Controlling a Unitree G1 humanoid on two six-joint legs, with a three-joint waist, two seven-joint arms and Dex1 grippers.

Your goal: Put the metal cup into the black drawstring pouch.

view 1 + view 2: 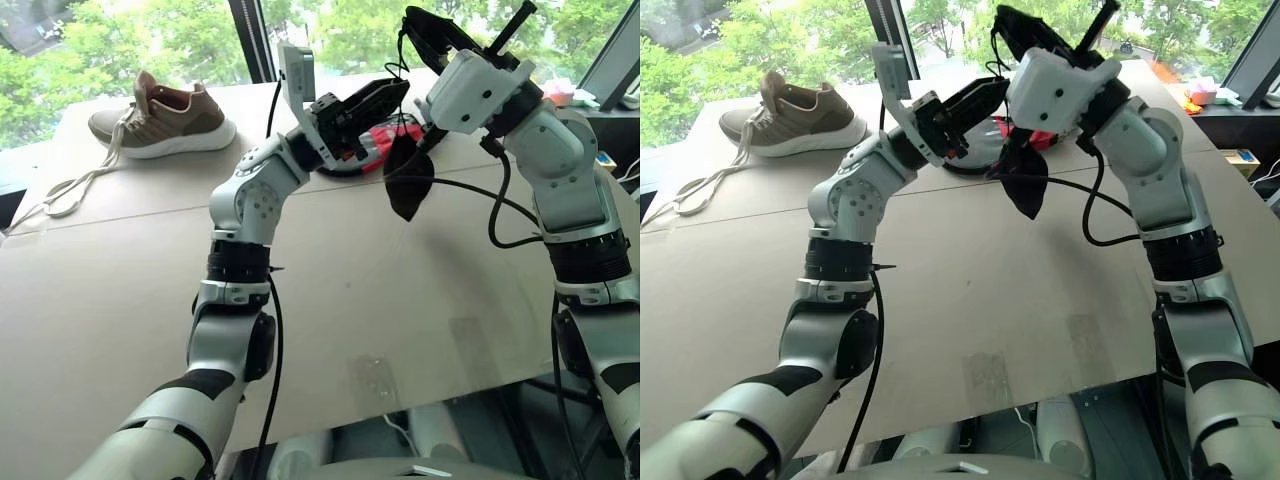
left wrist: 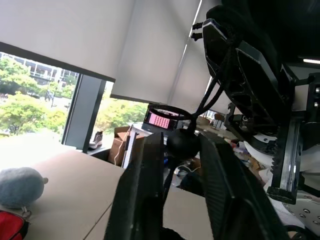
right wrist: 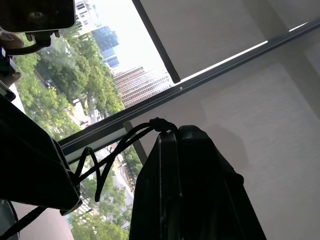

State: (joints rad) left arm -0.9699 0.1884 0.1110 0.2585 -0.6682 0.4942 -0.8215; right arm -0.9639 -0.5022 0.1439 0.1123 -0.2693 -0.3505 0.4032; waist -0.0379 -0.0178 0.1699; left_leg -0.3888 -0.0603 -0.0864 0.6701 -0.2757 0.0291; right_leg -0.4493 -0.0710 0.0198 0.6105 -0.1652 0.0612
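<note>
Both arms are raised over the far middle of the tabletop (image 1: 330, 300), tools meeting in the air.

R tool (image 3: 180, 150): fingers pressed together, pinching the thin black cord (image 3: 117, 145) of the black drawstring pouch (image 1: 408, 180). The pouch hangs limp below it, clear of the tabletop, bottom pointing down. In the R wrist view the cord loops off the fingertips and runs to the other arm's black housing.

L tool (image 2: 172, 150): points toward the R tool, its 2 fingers nearly together w/ a narrow gap. In the L wrist view a round black knot or toggle on the cord (image 2: 182, 142) sits right btw the tips; can't tell if it's truly clamped or just touching. In the head views the L tool's tip is at the cord, above the pouch mouth.

Metal cup: can't make it out in these views, so its place is unclear.

Behind the tools, near the tabletop's far edge, a black-and-red item (image 1: 385, 140) lies partly hidden. Brown sneaker w/ white sole (image 1: 165, 120) sits at the far L corner, laces (image 1: 70, 185) trailing toward the L edge.
</note>
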